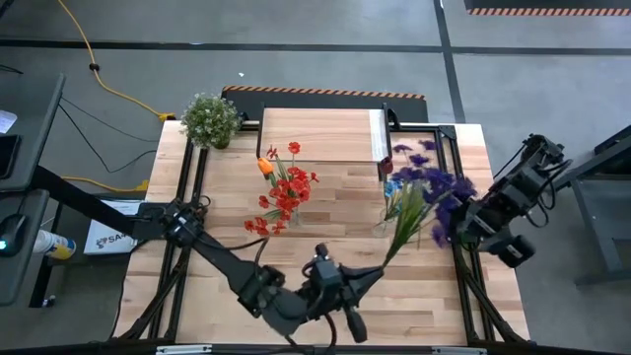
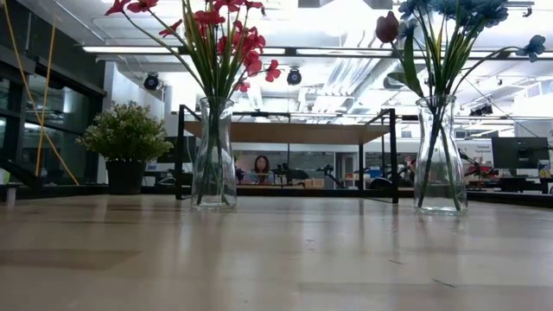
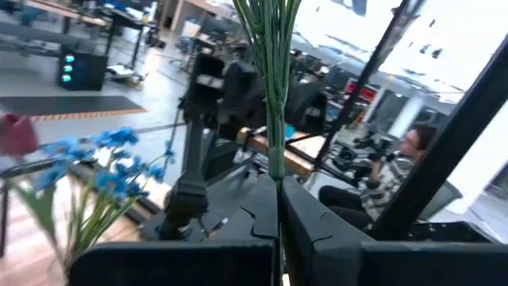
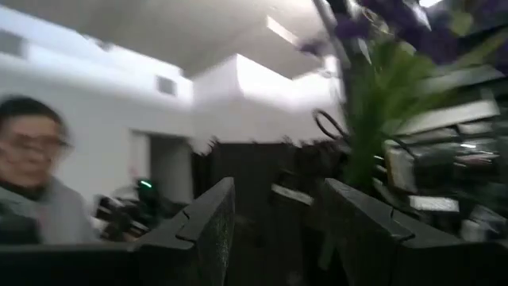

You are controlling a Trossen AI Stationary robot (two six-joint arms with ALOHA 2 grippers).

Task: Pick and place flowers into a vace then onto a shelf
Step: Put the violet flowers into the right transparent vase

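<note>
Two glass vases stand on the table (image 1: 197, 296). The left vase (image 2: 214, 155) holds the red flowers (image 1: 284, 192). The left gripper (image 1: 380, 271), near the front edge, is clenched on the purple flowers' (image 1: 434, 187) green stems (image 3: 274, 95). The right vase (image 2: 441, 155) holds blue flowers (image 2: 458, 13). The right gripper (image 1: 463, 229) hangs just beside the purple blooms, fingers (image 4: 202, 218) parted, grasping nothing. The shelf (image 1: 320, 135) stands at the rear.
</note>
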